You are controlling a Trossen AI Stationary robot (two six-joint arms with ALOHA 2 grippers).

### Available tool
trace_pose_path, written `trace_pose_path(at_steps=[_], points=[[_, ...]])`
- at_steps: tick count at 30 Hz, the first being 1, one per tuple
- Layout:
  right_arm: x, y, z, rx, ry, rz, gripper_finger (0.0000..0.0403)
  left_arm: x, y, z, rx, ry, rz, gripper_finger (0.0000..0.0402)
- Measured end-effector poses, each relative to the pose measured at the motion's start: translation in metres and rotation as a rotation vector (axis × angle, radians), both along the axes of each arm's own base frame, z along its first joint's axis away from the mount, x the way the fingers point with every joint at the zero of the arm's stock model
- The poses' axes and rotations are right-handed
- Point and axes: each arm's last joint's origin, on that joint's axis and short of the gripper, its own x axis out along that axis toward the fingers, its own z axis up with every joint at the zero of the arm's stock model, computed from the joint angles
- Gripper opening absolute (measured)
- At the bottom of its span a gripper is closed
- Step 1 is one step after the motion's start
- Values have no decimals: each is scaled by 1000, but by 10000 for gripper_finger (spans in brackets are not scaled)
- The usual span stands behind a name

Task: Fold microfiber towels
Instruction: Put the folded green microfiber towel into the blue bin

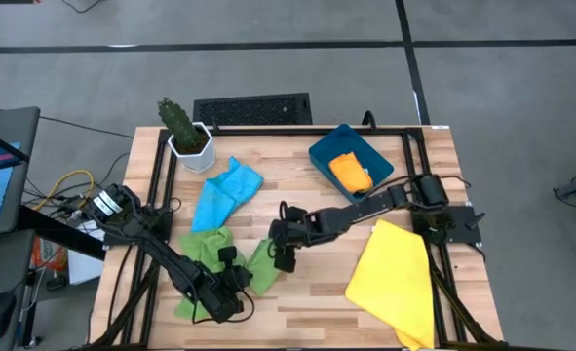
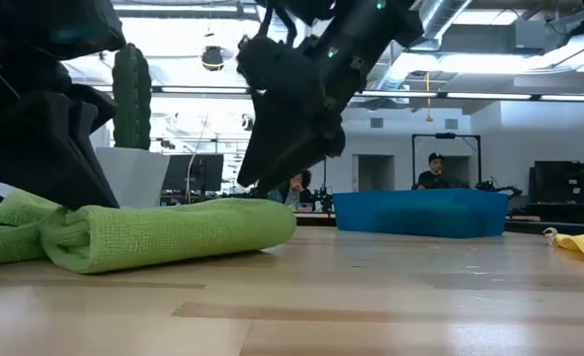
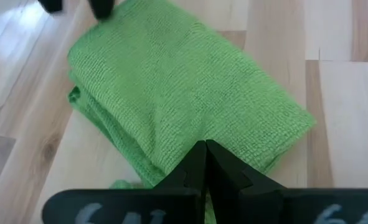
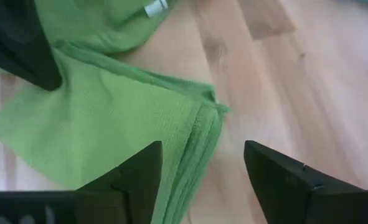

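Observation:
A green towel lies folded in several layers on the wooden table; in the low view it rests flat with a rounded fold facing near. My left gripper is shut with its tips on this towel. My right gripper is open just above the towel's other end, its fingers on either side of the folded edge, touching nothing that I can see. A second green towel lies crumpled beside it. The light blue towel, the yellow towel and the orange towel lie apart. My left gripper comes from above with its shut fingers on the top layer of the folded green towel near one short end. Whether cloth is pinched between the tips cannot be told. The towel lies flat on the table.
The orange towel lies in a dark teal bin at the far right. A cactus in a white pot stands at the far left. The yellow towel hangs over the near right edge. Bare wood shows between the green and yellow towels.

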Motion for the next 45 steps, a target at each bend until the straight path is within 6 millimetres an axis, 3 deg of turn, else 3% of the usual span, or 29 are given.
trace_pose_path(at_steps=[8,15,19,24,26,28,36,45], points=[[10,-3,-35,93,45,20,283,0,0,0,-2,-5,-2,0],[11,-8,-49,80,85,14,275,1,-1,1,-8,-13,-5,0],[10,-11,-51,74,101,15,207,1,-1,0,12,-4,-25,0],[11,-13,-52,73,97,87,44,1,0,2,56,-5,-45,0],[12,-16,-50,77,97,100,23,0,2,5,73,-10,-41,0],[12,-22,-50,86,101,89,28,-3,4,9,92,-6,-36,0],[-2,-68,-23,-6,175,33,23,-13,15,34,134,-34,6,0],[-33,-120,30,-103,255,-16,23,-23,24,45,221,-31,25,0]])
